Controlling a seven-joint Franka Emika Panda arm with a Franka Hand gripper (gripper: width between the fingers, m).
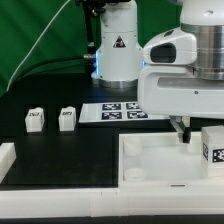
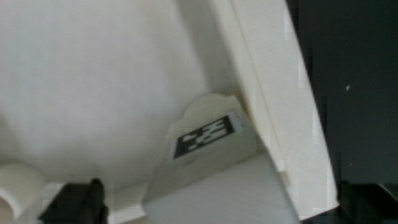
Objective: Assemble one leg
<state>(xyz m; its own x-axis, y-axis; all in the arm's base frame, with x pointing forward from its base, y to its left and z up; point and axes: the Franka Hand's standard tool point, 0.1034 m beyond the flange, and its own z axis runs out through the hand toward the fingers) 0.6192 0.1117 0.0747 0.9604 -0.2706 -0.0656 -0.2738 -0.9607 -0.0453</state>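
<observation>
The large white tray (image 1: 165,165) lies at the front of the exterior view's right. A leg (image 1: 213,146), a white block with a tag, stands at the tray's right edge. Two more legs (image 1: 35,120) (image 1: 68,118) stand on the black table at the left. My gripper (image 1: 183,131) hangs low over the tray's far right part, its fingers either side of the near leg. In the wrist view my gripper (image 2: 228,205) is open and holds nothing. Its dark fingertips (image 2: 79,200) stand wide apart over the tray's rim wall (image 2: 267,90). A tag (image 2: 205,135) shows beside that wall.
The marker board (image 1: 122,111) lies behind the tray, in front of the robot's base (image 1: 116,50). A white raised border (image 1: 8,160) runs along the table's left and front edges. A green curtain hangs at the back.
</observation>
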